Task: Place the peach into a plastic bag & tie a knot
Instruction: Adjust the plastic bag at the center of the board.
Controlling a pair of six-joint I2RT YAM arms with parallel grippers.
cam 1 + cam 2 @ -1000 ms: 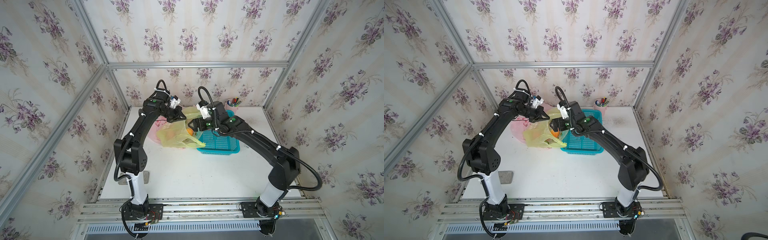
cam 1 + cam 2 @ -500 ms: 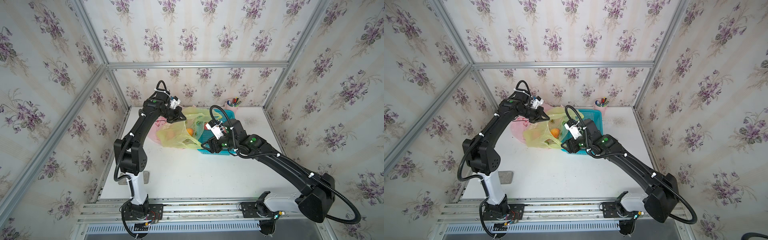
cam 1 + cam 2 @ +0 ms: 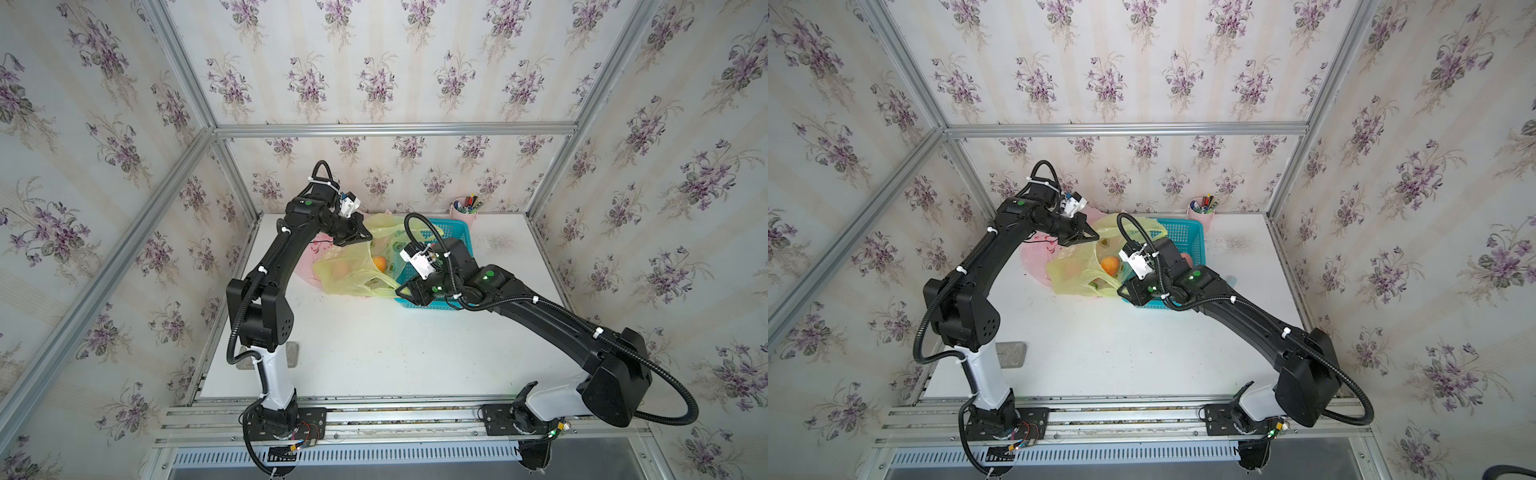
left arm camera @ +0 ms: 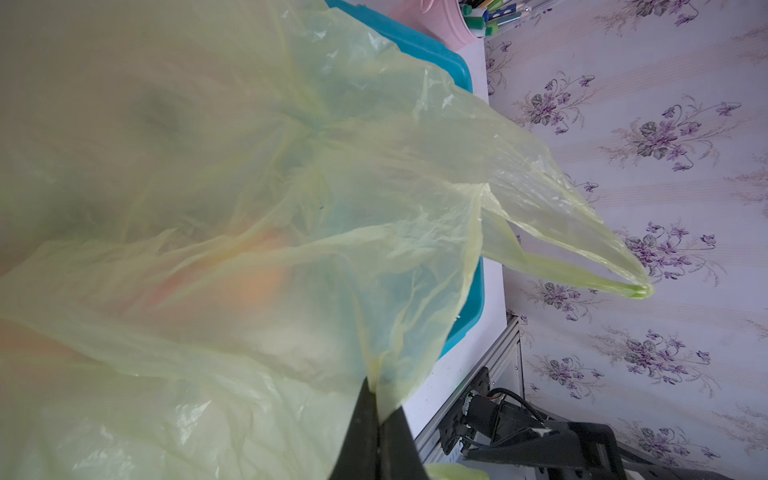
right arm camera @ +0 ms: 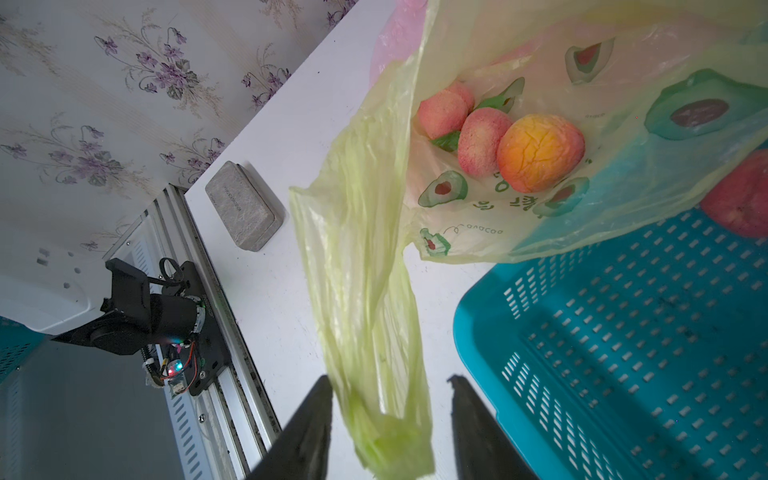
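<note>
Now | my left jaws pinched shut on the bag [image 4: 291,208] rim, so its mouth stands open around the peach [image 5: 540,151] | my right jaws apart, handle [image 5: 374,311] hanging between them, ungripped, ready for knotting

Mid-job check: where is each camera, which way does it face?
Top views: high at the front, looking down at the table; left arm and right arm whole, yellow bag between them.
Left wrist: on the left arm, looking along left fingers shut on the bag's edge, toward the blue basket.
Right wrist: on the right arm, looking past open right fingers astride the bag's handle, to the peaches.
Shared: all show bag and basket.
</note>
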